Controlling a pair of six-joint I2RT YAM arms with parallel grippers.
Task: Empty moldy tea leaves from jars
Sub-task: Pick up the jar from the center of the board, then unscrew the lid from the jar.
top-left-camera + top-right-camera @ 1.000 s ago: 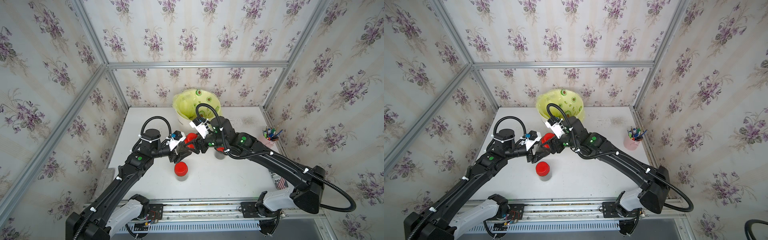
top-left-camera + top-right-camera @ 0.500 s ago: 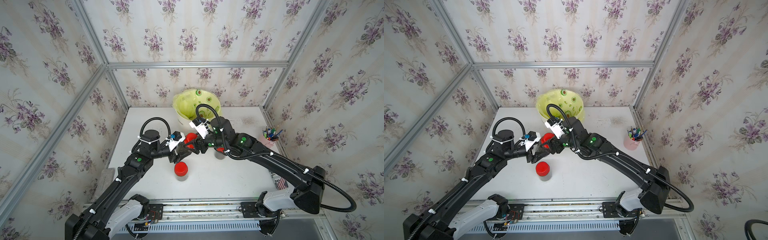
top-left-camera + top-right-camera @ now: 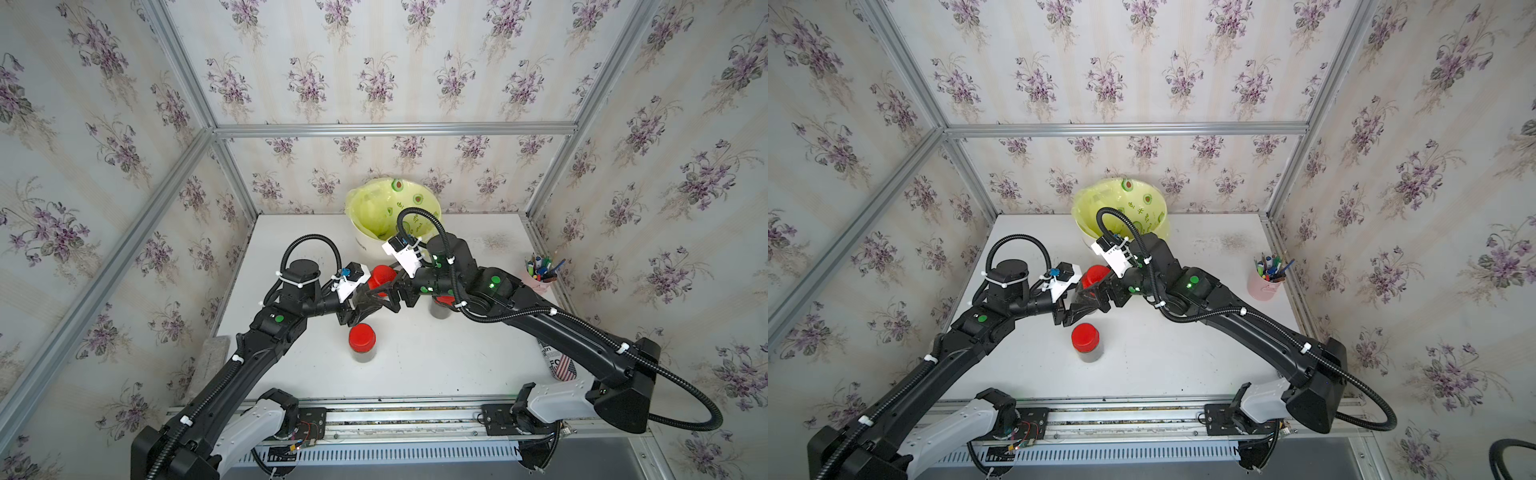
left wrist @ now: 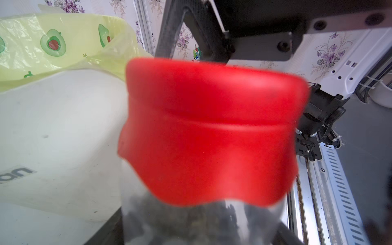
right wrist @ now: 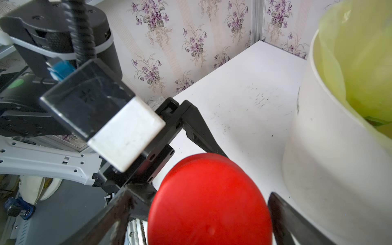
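My right pincer [image 5: 199, 220] has just let go of the cap [image 4: 212, 127] — still on, another twist due; left pincer [image 3: 370, 301] clenches the jar [image 4: 201, 222].

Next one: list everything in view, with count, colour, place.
jars: three, clear, red caps; held jar at centre, front jar standing, third jar partly under the right arm
tea leaves: dark, inside the jars
bin: one, cream, yellow bag, at back
pen cup: one, pink, right edge
can: one, flag print, front right edge
block: one, grey, left edge
table: one, white
left gripper: jaws shut on held jar
right gripper: jaws open around its cap
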